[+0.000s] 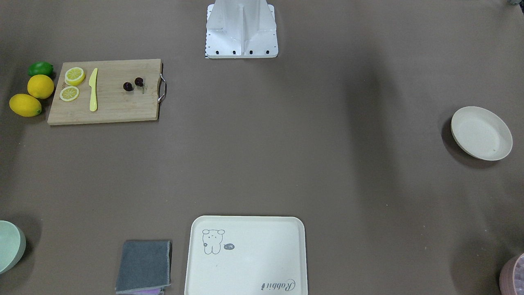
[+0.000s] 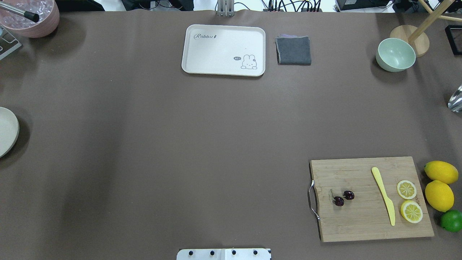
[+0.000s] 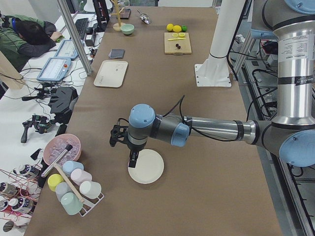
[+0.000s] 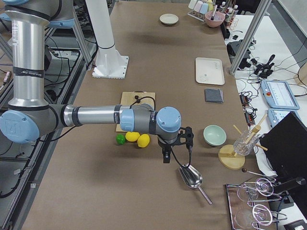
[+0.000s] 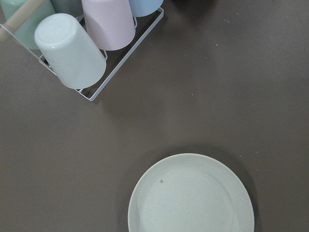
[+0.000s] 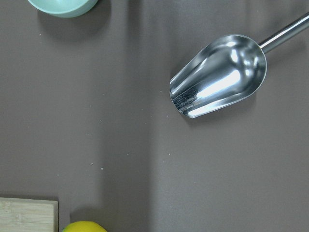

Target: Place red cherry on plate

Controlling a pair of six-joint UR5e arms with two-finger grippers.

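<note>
Red cherry [image 2: 343,198] lies on the wooden board [image 2: 361,224], by its metal handle [image 2: 312,199]. From overhead, its two shiny dark balls line up from 8 to 2 o'clock. A yellow knife [image 2: 383,195] lies at their 3 o'clock, and the round cream plate [image 2: 7,130] is far off at 9 o'clock. I cannot tell if the fingers of the left gripper [image 3: 134,158] or the right gripper [image 4: 166,156] are apart or together.

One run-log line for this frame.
stage: pick not begun | red cherry: on cutting board | plate: empty | left gripper: by plate, jaws unclear | right gripper: near metal scoop, jaws unclear
</note>
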